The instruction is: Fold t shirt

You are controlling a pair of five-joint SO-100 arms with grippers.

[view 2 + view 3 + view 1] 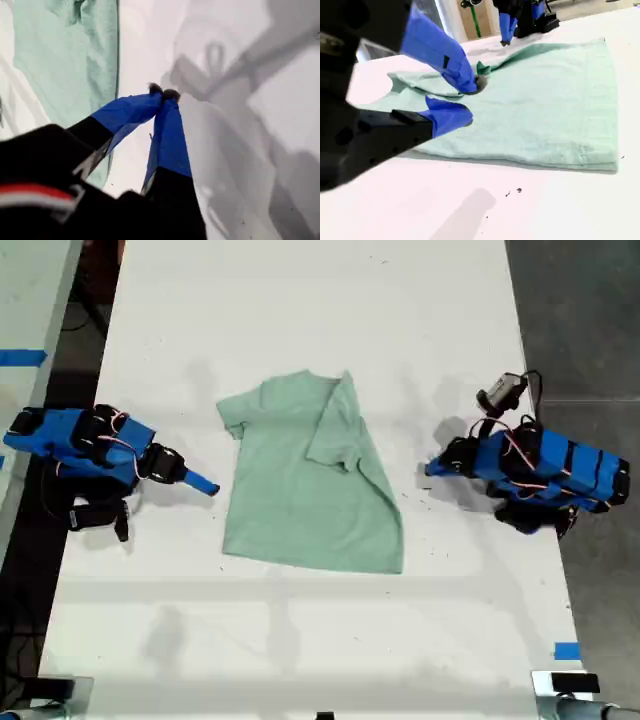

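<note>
Two blue arms flank your work on the white table (300,300), nothing between them and the cloth. My first gripper (432,469) (164,93) rests at the exterior view's right, well apart from the shirt, fingertips pressed together on nothing. My second gripper (205,485) (469,100) sits at the exterior view's left, just beside the cloth's edge, fingers spread and empty. You'll find the t shirt (290,490) mid-table: pale mint, collar far, hem near, its right sleeve and side folded diagonally inward. Blue tape (567,650) marks the near right corner; dark floor (580,300) lies beyond.
</note>
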